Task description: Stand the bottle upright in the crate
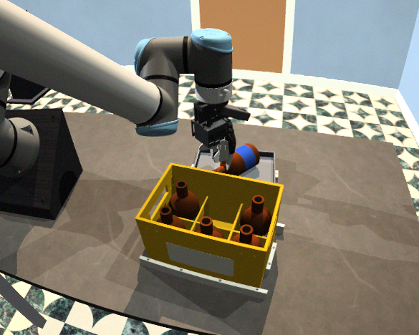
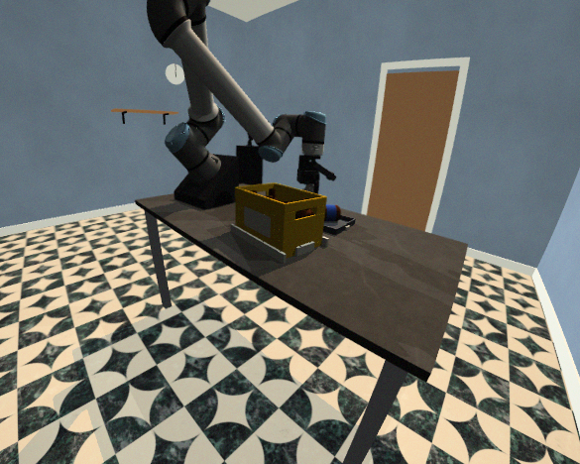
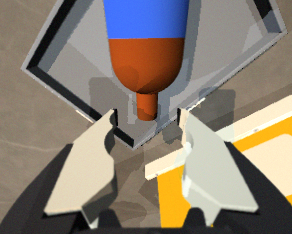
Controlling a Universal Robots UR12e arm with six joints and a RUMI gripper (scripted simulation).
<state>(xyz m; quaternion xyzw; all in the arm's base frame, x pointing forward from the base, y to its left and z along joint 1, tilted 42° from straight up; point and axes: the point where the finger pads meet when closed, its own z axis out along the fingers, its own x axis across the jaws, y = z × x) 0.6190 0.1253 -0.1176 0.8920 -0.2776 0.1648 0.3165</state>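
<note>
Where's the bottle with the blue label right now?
In the top view, the bottle lies on its side in the grey tray just behind the yellow crate, its neck below the open gripper.
</note>
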